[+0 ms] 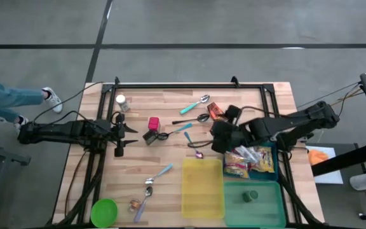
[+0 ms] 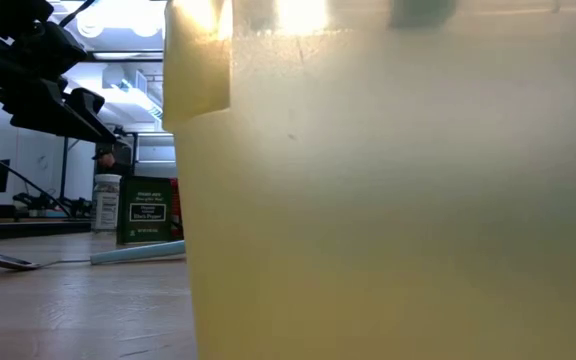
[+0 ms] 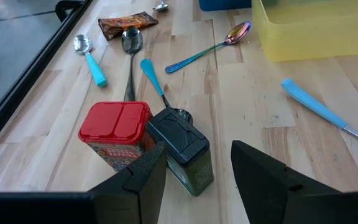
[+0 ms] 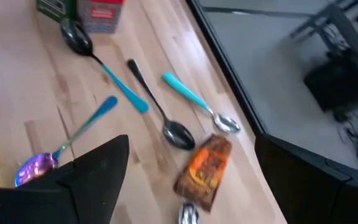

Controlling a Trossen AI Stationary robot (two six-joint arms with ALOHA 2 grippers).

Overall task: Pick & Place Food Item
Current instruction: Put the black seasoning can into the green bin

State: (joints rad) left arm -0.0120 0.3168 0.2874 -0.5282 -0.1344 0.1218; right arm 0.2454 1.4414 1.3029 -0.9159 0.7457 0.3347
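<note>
The food item, an orange-brown wrapped snack bar (image 4: 205,168), lies flat on the wooden table near the far right (image 1: 215,111), beside a black-handled spoon (image 4: 166,118) and a teal-handled spoon (image 4: 194,102). My right gripper (image 4: 191,158) hovers open above and just short of the bar (image 1: 221,127), touching nothing. My left gripper (image 3: 197,168) rests open at the table's left (image 1: 126,135). It faces a red-lidded tin (image 3: 118,134) and a dark green tin (image 3: 185,152) that stands upright.
A yellow bin (image 1: 202,187) and a green bin (image 1: 265,203) stand at the near edge. A blue bin with snack packets (image 1: 253,159) sits under the right arm. Several spoons lie scattered mid-table. A white bottle (image 1: 121,102) is at far left, a green bowl (image 1: 104,212) near left.
</note>
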